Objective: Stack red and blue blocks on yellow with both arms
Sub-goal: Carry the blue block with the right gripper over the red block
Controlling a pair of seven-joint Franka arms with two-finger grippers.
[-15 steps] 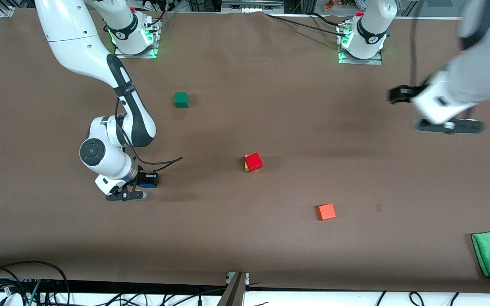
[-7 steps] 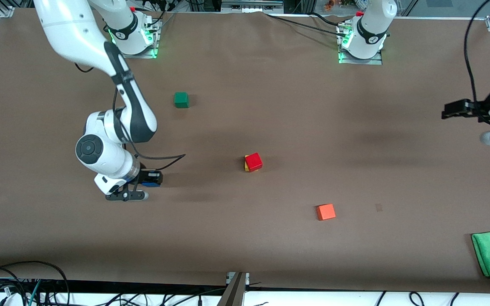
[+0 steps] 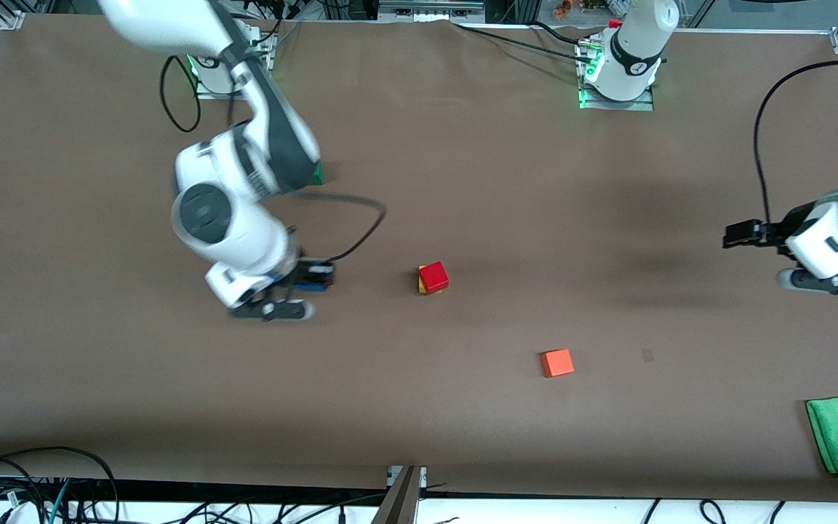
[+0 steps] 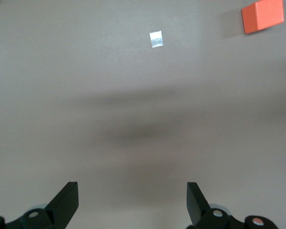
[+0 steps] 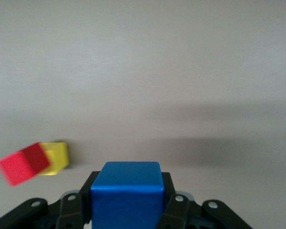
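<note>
— Where are your blocks?

— Your red block (image 3: 433, 276) sits skewed on the yellow cube (image 3: 421, 284) mid-table. The blue block (image 5: 126, 195) is clamped in your right gripper (image 3: 310, 282), up over the table toward the right arm's end — it has swung closer to the stack since a second ago.

— And your other arm?

— Your left gripper (image 3: 735, 236), jaws spread wide and empty, has pulled back to the left arm's end. The orange cube (image 3: 557, 362) hasn't moved; the green cube (image 3: 318, 173) is now mostly hidden by your right arm.

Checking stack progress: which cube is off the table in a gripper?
The blue cube, clamped in the right gripper; red sits on yellow.
</note>
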